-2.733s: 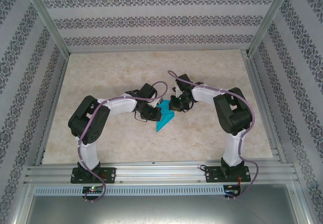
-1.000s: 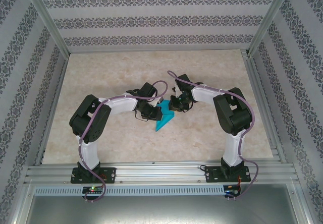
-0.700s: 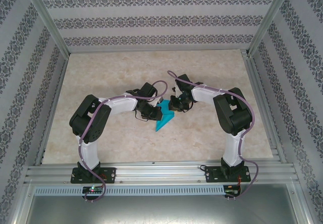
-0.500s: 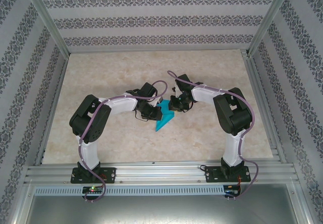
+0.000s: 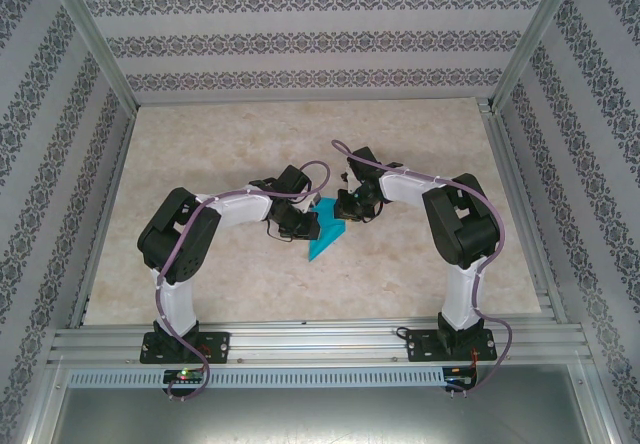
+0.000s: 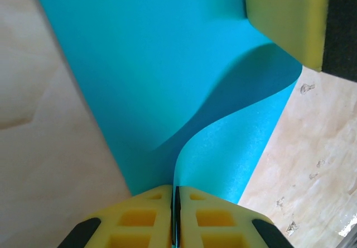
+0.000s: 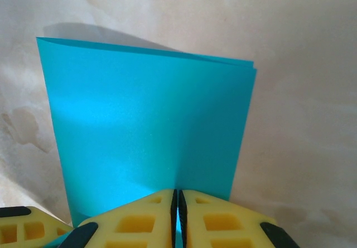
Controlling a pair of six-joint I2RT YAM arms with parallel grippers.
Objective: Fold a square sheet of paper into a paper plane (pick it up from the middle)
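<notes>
1. The left gripper (image 6: 175, 190) is closed. Its two yellow pads (image 6: 150, 200) are pressed flat together, and a thin edge of the teal sheet of paper (image 6: 167, 63) is caught in the seam between them.
2. From that grip, one flap of the paper rises away from the pads in a soft bowed curve. The rest spreads broad and smooth toward the far side of the left wrist view.
3. The right gripper (image 7: 178, 193) is also closed, its pads (image 7: 150, 206) meeting with the near edge of the paper pinched between them.
4. In the right wrist view the paper stands as a folded piece. Two layers show along its far edge, slightly offset at the right corner.
5. Another yellow pad (image 6: 287, 19) sits at the top right of the left wrist view and overlaps the paper's upper edge.
6. From above, the paper (image 5: 326, 232) is at the middle of the marble-patterned table (image 5: 200, 164).
7. Also from above, the left gripper is on the paper's left side and the right gripper is on its right. The two face each other across its far part.
8. The paper's pointed end reaches toward the near edge of the table.
</notes>
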